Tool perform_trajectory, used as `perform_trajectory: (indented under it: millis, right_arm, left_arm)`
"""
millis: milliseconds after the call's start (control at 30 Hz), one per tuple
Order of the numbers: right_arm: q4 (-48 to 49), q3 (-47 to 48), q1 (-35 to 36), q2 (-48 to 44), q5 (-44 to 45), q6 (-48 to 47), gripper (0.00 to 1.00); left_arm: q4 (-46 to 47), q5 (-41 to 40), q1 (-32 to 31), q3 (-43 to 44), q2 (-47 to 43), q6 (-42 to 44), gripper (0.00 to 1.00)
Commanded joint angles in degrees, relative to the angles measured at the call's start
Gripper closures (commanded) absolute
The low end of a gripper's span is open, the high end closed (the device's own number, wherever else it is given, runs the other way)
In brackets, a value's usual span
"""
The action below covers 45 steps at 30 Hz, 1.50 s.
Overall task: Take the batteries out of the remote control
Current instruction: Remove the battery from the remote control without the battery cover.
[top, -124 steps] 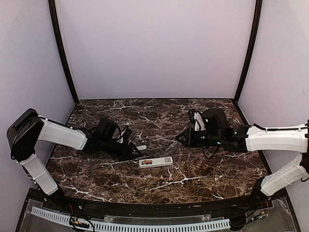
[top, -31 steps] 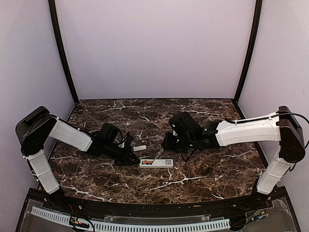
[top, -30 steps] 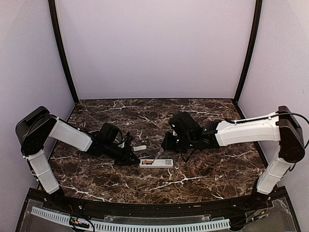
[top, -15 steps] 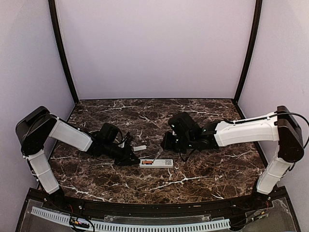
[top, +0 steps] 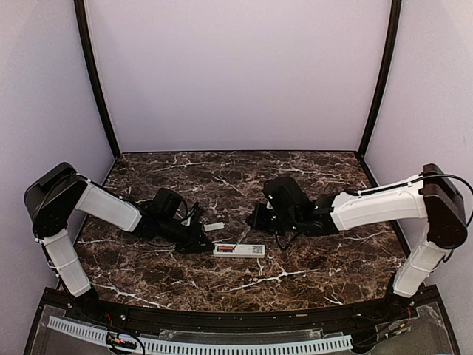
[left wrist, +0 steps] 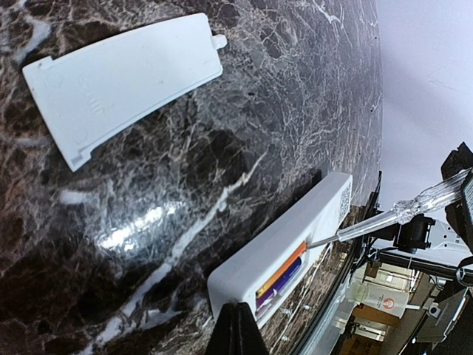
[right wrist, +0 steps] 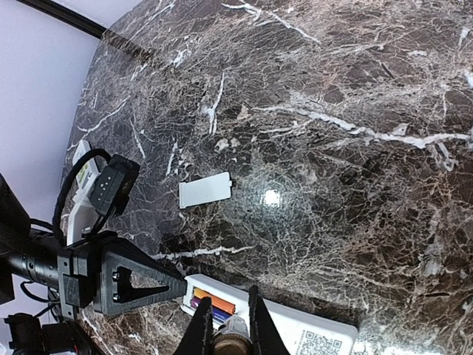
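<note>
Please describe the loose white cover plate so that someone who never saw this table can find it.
On the dark marble table, look for the white remote control lying open near the middle. Just beyond its left end, apart from it, lies the cover plate: thinner and shorter than the remote, plain white, with a small tab.

The top camera looks down across the whole bench (top: 318, 266) from behind the arms; both wrist cameras sit close above it, facing each other, sharing the white remote (left wrist: 273, 248) and loose cover (right wrist: 205, 193)
</note>
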Motion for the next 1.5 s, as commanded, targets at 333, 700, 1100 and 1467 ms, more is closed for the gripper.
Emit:
perform_trajectory:
  millis: [333,700,1100,1467]
  right_arm:
    - [17.54,-5.53,0.81,-5.09,-1.06,1.27,1.00]
    - [17.77,-5.53,0.83,-4.58,-0.79,1.07,1.00]
    - [5.03,-6.69,0.80,-7.96,6.15,1.17,1.00]
    - [2.98,-6.55,0.85,-4.32,3.41,3.58,1.00]
  left_arm:
    - [0.40,1.14,-0.32,0.41,0.92,-0.04,1.00]
    - [0.43,1.16,-0.31,0.50,0.83,-0.01,1.00]
    - [0.83,0.86,-0.32,0.17,0.24,-0.38,1.00]
    - [0.85,0.99,-0.27,0.14,0.22,-0.50,1.00]
